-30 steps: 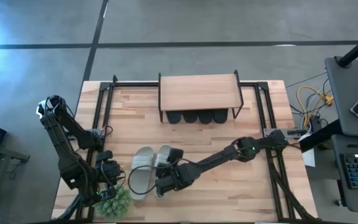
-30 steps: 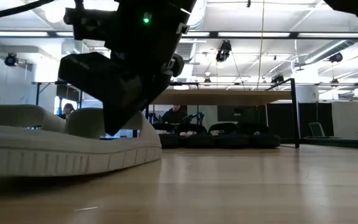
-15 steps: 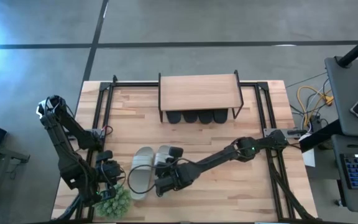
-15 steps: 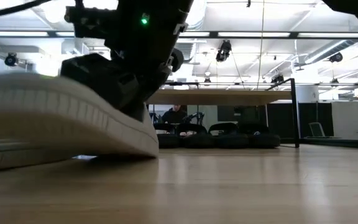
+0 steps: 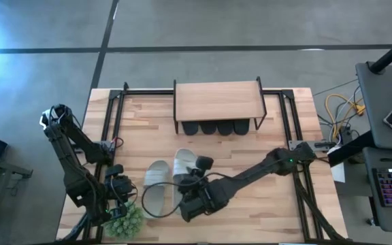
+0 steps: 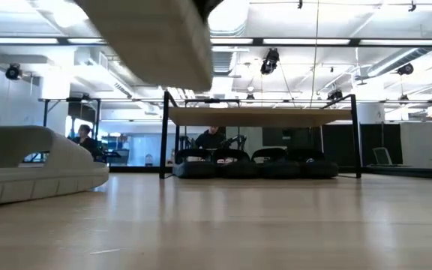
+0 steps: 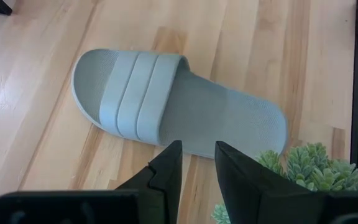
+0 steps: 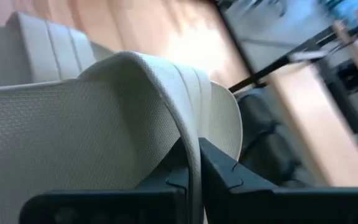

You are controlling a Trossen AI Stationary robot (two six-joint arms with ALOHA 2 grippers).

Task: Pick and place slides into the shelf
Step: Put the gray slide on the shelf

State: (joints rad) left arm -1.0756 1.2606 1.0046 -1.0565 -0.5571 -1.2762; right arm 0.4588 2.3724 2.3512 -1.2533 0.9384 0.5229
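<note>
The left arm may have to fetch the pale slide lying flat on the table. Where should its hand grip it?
Grip the wide strap of the pale slide, coming straight down from above. The slide lies sole-down, so the strap arches clear of the footbed, leaving room for one finger under it. The left hand hovers near its heel.

Raised slide (image 6: 152, 41) above tabletop (image 6: 276, 225)

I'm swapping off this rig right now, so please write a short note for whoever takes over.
Right gripper: shut on one pale slide, lifted off the table.
Left gripper: waiting at the near left corner, a narrow gap between its fingers, holding nothing, beside the other pale slide.
Done: black slides sit under the shelf.
Left: carry the held pale slide to the shelf, then fetch the second one.
</note>
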